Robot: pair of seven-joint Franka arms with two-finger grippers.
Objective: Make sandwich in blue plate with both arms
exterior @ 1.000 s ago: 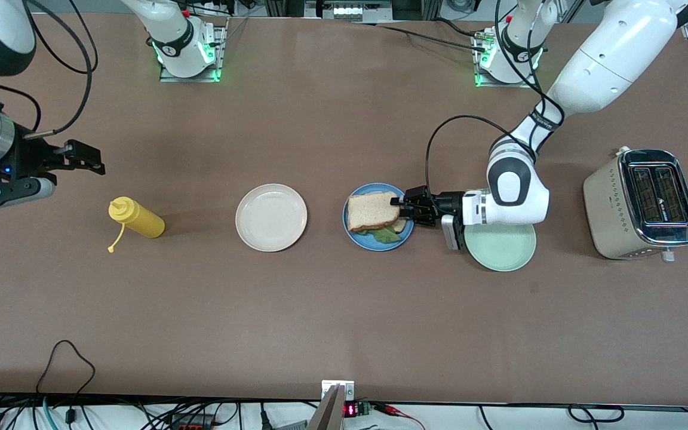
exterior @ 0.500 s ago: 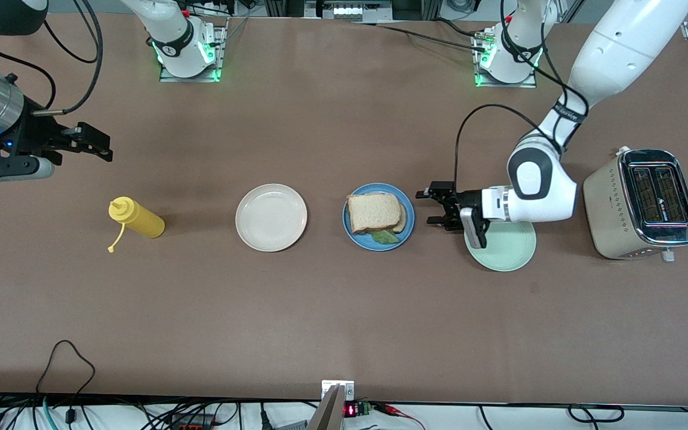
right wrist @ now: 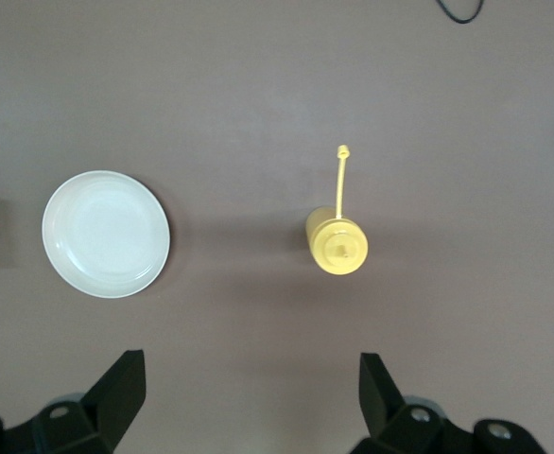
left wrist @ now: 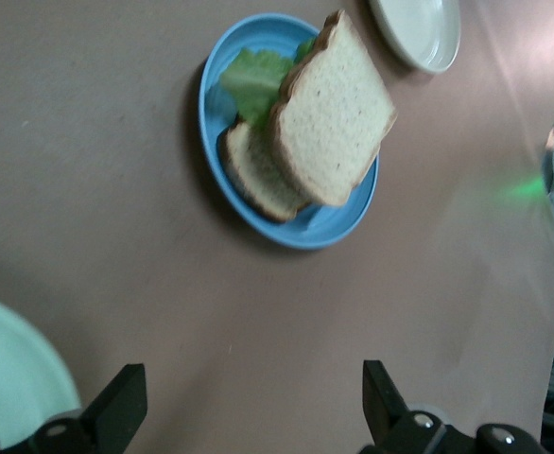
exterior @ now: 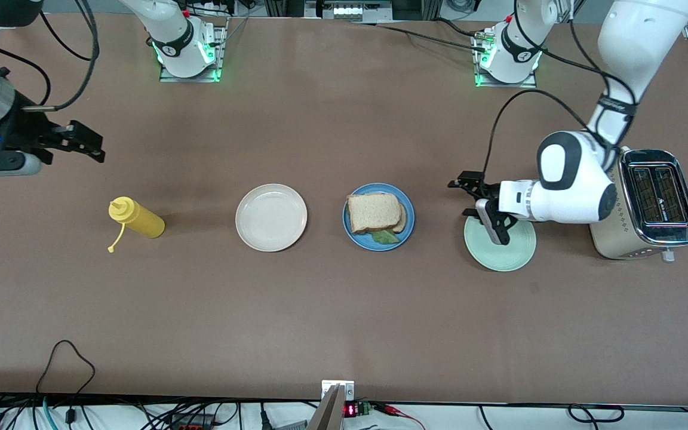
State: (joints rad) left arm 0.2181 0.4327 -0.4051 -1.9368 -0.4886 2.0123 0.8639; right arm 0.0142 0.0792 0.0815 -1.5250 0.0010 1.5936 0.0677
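Observation:
The blue plate (exterior: 356,235) sits mid-table and holds the sandwich. A top bread slice (exterior: 372,212) lies over a lettuce leaf (exterior: 386,237) and a lower slice (exterior: 402,218) that peeks out. In the left wrist view the top slice (left wrist: 334,109) lies skewed on the lower slice (left wrist: 261,180), with the lettuce (left wrist: 253,78) on the blue plate (left wrist: 301,235). My left gripper (exterior: 466,196) (left wrist: 253,407) hangs open and empty between the blue plate and the mint plate. My right gripper (exterior: 90,143) (right wrist: 249,397) hangs open and empty, high over the right arm's end of the table.
A mint-green plate (exterior: 508,255) (left wrist: 12,378) lies under the left wrist, beside a toaster (exterior: 642,203) at the left arm's end. A beige plate (exterior: 271,217) (right wrist: 107,234) and a yellow squeeze bottle (exterior: 138,218) (right wrist: 338,246) stand toward the right arm's end.
My left gripper opened, let go of the top bread slice and drew back from the blue plate toward the mint plate. The slice now rests on the stack. The right gripper shifted slightly.

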